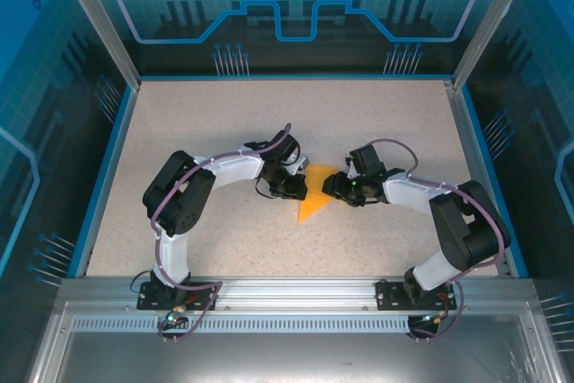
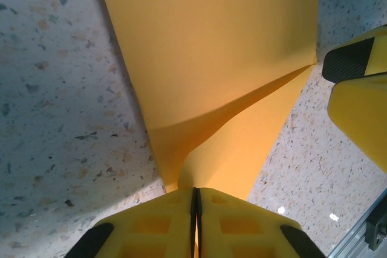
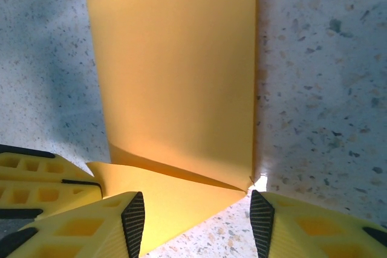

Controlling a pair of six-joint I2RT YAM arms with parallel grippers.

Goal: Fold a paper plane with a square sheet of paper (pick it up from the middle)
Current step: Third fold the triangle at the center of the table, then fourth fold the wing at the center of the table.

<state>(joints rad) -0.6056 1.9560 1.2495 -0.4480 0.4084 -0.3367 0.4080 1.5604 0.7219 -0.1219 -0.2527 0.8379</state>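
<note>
The orange square sheet of paper (image 1: 314,205) lies mid-table, folded, with one flap lifted off the layer below (image 2: 211,58). My left gripper (image 2: 195,196) is shut on the near edge of that raised flap, and orange paper shows between its pads. From the right, my right gripper (image 3: 196,211) stands open, its fingertips (image 3: 134,212) straddling a pointed corner of the sheet (image 3: 175,77) close to the table. In the top view both grippers, left (image 1: 299,187) and right (image 1: 332,187), stand apart at the paper's two sides. A right fingertip (image 2: 351,60) shows beside the paper's corner.
The speckled table (image 1: 224,123) is bounded by blue rails and aluminium posts (image 1: 94,15) at the sides. The arm bases sit on the metal rail (image 1: 296,298) along the near edge. The left gripper's yellow fingers (image 3: 36,176) show beside the right jaws.
</note>
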